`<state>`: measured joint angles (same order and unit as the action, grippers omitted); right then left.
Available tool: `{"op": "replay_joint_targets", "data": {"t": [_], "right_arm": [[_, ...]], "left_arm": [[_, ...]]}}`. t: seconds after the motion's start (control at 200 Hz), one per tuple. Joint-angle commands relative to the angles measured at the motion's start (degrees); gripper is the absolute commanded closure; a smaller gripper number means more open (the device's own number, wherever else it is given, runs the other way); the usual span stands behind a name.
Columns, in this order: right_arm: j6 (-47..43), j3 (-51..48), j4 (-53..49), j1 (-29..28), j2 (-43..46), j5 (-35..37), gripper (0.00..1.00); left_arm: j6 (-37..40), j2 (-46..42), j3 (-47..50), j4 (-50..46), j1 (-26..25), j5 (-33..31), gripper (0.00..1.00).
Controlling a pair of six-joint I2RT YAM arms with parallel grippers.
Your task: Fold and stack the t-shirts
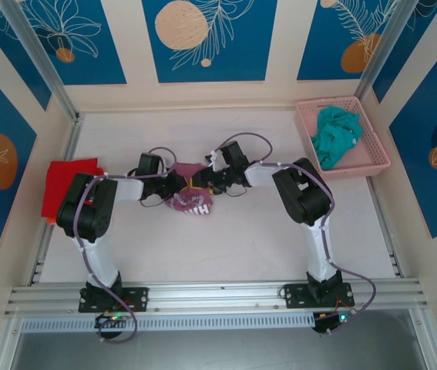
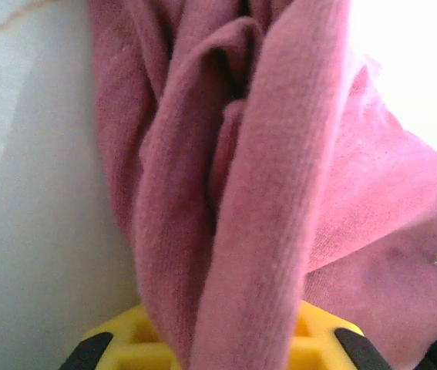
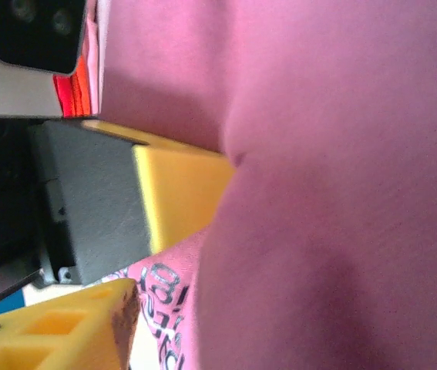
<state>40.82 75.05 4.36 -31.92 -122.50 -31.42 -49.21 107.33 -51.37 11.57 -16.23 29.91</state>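
One wrist view shows left jaws clamped on the mauve t-shirt (image 2: 264, 193); right jaws' opening unclear.

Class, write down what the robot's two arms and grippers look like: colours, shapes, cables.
The left arm and right arm are alike: white tubular links, bulky black joint housings, thin lilac cables looping alongside. The left gripper and right gripper have blocky yellow fingers with square recesses.

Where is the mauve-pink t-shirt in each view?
Top external: mauve-pink t-shirt bunched at the centre of the table.
Left wrist: hanging folds, centre.
Right wrist: right and top.
Shared landmark: yellow fingers of the left end effector, shut on it.
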Motion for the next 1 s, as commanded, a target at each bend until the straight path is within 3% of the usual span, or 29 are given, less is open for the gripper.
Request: {"op": "replay_joint_targets", "data": {"t": [0.0, 0.04, 0.15, 0.465, 0.84, 0.995], "right_arm": [[-3.7, -4.9, -1.1, 0.6, 6.6, 3.5, 0.25], [-5.0, -7.0, -1.2, 1.0, 9.2, 5.3, 0.18], [-8.8, -11.3, -2.4, 2.0, 14.7, 8.3, 0.14], [-18.5, -17.4, -2.5, 1.0, 23.4, 10.8, 0.12], [-29.1, -15.1, -1.4, -6.1, 27.7, 6.1, 0.12], [-31.8, -13.6, -1.9, -8.8, 29.2, 5.0, 0.12]], "left_arm": [[5.6, -1.1, -0.3, -2.5, -1.2, 0.4, 1.0], [7.8, -2.2, -0.9, -5.5, -1.1, -0.5, 1.0], [15.1, -5.5, -3.6, -16.1, -1.1, -4.5, 1.0], [33.9, -17.0, -5.7, -30.6, -0.7, -13.8, 1.0], [41.0, -25.7, -6.6, -42.7, 4.1, -21.4, 1.0], [43.8, -29.1, -8.5, -50.1, 9.2, -24.2, 1.0]]}}
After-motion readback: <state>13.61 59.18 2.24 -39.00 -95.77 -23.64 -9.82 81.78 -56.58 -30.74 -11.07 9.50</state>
